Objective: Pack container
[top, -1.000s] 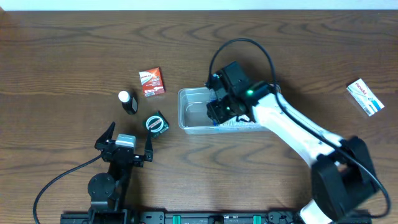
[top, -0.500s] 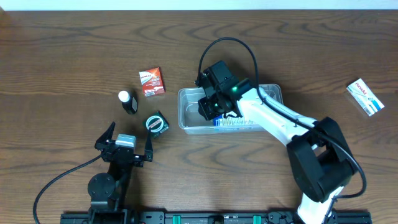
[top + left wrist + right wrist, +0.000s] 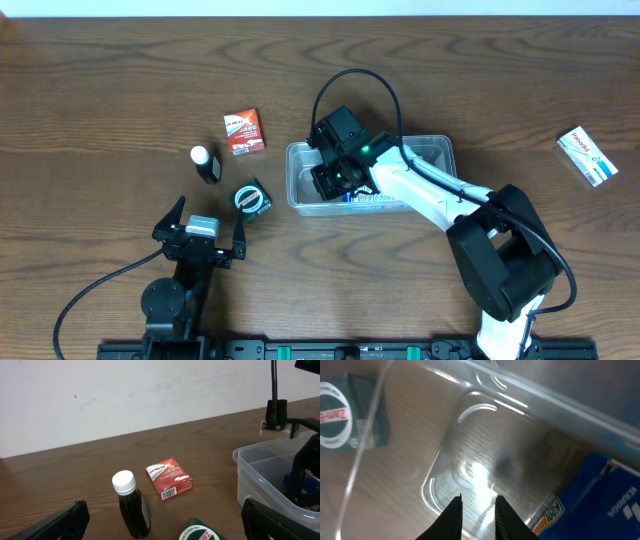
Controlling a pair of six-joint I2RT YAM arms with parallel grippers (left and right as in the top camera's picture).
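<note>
One wooden table [image 3: 100, 80] carries everything. Across it the right arm [image 3: 440, 195] reaches down into the left end of the container [image 3: 440, 150], which sits right of centre with its long side running left to right.

Inside the tub, along the near wall, lies a blue printed box [image 3: 378, 198], so packing looks to be under way with one piece in. The right gripper [image 3: 478, 510] hangs just above the bare floor of the tub. Its fingers are drawn close with a thin gap between them and nothing held, though that view is glary and I judge the gap only from the tips.

The left gripper [image 3: 205, 225] rests near the front edge with its fingers spread wide and empty.

Four smaller things lie outside the tub. A white and blue box [image 3: 587, 156] is well apart at the far right. A red box [image 3: 243, 131] sits left of the tub, and a green square tin [image 3: 252, 198] lies just beside the tub's left wall. A dark bottle with a white cap [image 3: 205, 163] stands upright between the red box and the tin, further left.

The step in hand seems to be adjusting the blue box inside the tub. The next pick then calls for lifting clear of the rim, spreading the fingers wider and centring over one loose item, likely the nearby tin.
</note>
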